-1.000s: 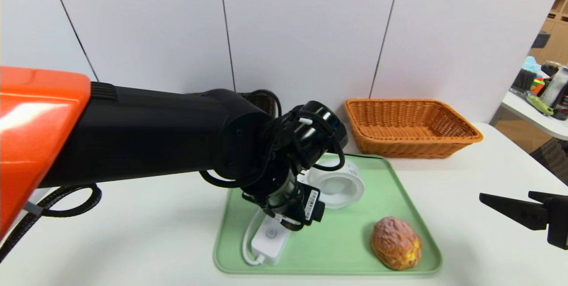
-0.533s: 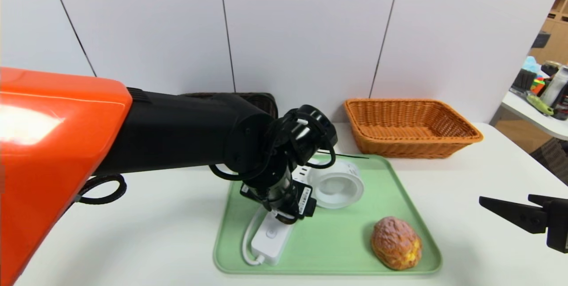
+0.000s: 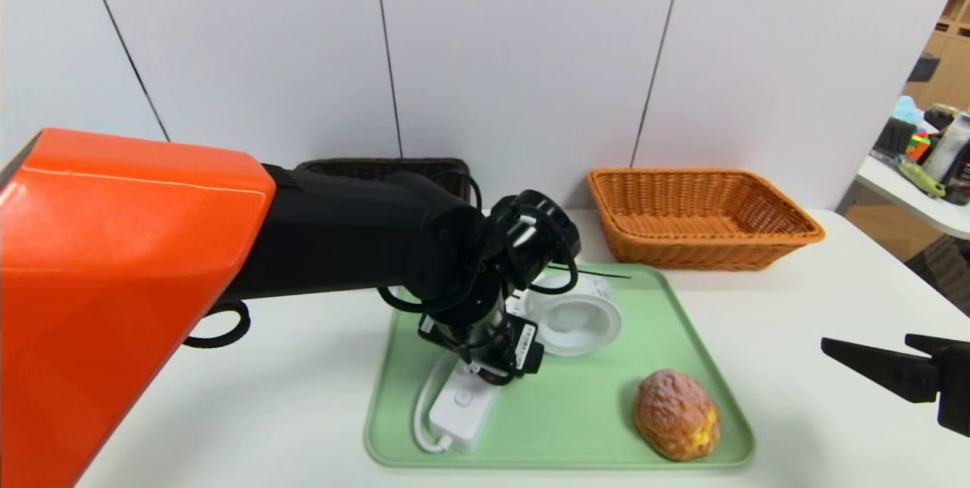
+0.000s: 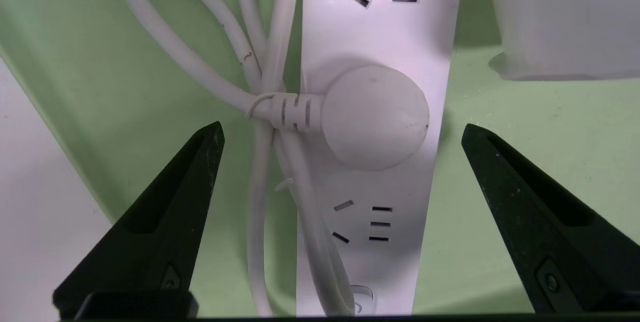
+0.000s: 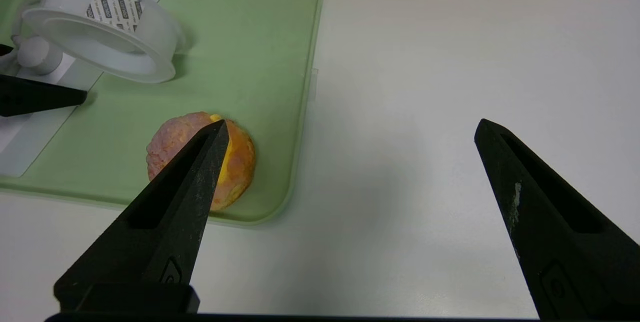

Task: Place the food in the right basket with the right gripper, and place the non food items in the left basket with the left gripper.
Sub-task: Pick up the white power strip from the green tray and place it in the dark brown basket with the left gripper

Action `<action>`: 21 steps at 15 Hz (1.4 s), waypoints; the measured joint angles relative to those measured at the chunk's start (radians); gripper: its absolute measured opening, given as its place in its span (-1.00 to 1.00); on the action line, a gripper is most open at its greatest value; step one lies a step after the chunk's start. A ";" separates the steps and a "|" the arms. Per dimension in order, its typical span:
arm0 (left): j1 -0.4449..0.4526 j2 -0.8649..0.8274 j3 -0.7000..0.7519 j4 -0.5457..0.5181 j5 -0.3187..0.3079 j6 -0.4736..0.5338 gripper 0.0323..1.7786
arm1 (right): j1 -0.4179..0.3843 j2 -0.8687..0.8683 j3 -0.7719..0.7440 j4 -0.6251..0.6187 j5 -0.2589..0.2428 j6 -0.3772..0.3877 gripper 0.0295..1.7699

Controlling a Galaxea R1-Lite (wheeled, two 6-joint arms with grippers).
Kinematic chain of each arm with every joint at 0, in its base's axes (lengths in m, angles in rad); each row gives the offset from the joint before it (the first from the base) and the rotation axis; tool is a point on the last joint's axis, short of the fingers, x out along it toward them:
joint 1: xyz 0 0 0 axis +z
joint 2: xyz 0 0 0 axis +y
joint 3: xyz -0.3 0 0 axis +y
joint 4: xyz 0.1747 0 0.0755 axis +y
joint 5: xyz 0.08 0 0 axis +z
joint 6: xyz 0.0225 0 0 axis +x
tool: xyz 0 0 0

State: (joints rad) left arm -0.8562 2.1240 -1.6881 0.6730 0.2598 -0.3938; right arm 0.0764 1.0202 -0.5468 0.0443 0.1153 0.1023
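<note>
Head view shows the white bench [image 3: 796, 306] carrying a green tray [image 3: 576, 427] at the centre, with the orange wicker basket [image 3: 701, 219] at about one o'clock from it and a dark basket [image 3: 379, 167] at eleven o'clock, mostly hidden behind the left arm. On the tray lie a white power strip [image 3: 461, 406] with its bundled cord at seven o'clock, a white round downlight housing at twelve, and a bread roll [image 3: 676, 414] at four o'clock.

The left end effector [image 4: 340, 132] hangs just above the power strip, jaws spread wide, straddling the body across its width near the plugged-in round plug [image 4: 375, 117]. It holds nothing yet. The right end effector [image 5: 350, 127] waits off the tray at three o'clock, also wide and empty.

The strip looks rigid, smooth-sided and moderately light, so it should take a firm pinch across its narrow width, though the glossy plastic may slip. The cord [image 4: 260, 62] is limp and loosely looped; gripping mid-body would likely keep the load balanced, with the cord trailing.
</note>
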 joint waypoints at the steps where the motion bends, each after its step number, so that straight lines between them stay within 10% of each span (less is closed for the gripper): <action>1: 0.000 0.005 0.000 0.000 0.000 0.000 0.90 | 0.000 -0.001 0.000 0.000 0.001 0.000 0.92; 21: 0.005 0.058 -0.059 -0.001 0.000 0.004 0.90 | 0.000 -0.015 0.007 0.000 0.003 -0.002 0.92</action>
State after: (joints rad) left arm -0.8509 2.1821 -1.7472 0.6723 0.2602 -0.3896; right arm 0.0764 1.0049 -0.5398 0.0440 0.1187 0.1004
